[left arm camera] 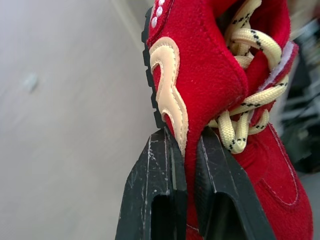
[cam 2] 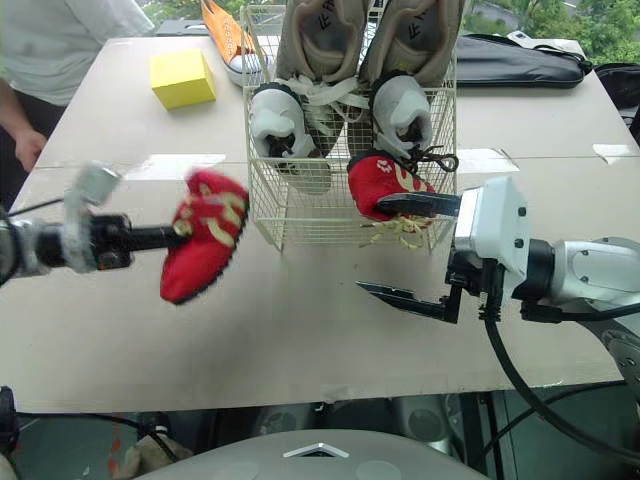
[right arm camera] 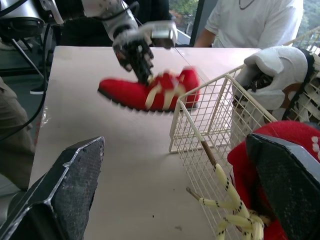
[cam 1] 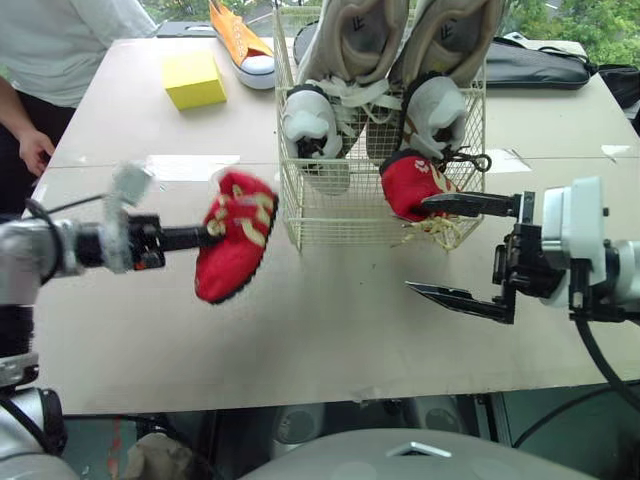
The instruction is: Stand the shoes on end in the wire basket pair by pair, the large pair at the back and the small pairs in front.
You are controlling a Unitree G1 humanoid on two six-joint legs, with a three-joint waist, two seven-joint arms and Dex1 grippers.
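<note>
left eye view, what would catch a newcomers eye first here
A bright red shoe hangs over the table, left of the wire basket, pinched in the left gripper. Its twin red shoe sits at the basket's front right corner, laces spilling through the wire, with the right gripper open beside it. Behind, the large grey-and-white pair stands on end.

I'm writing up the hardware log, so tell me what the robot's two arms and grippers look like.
Left gripper and right gripper: two long, tapered black fingers each. Both arms are silver-grey; the right arm carries a boxy white housing on a black mount, with a black cable looping beneath.
</note>
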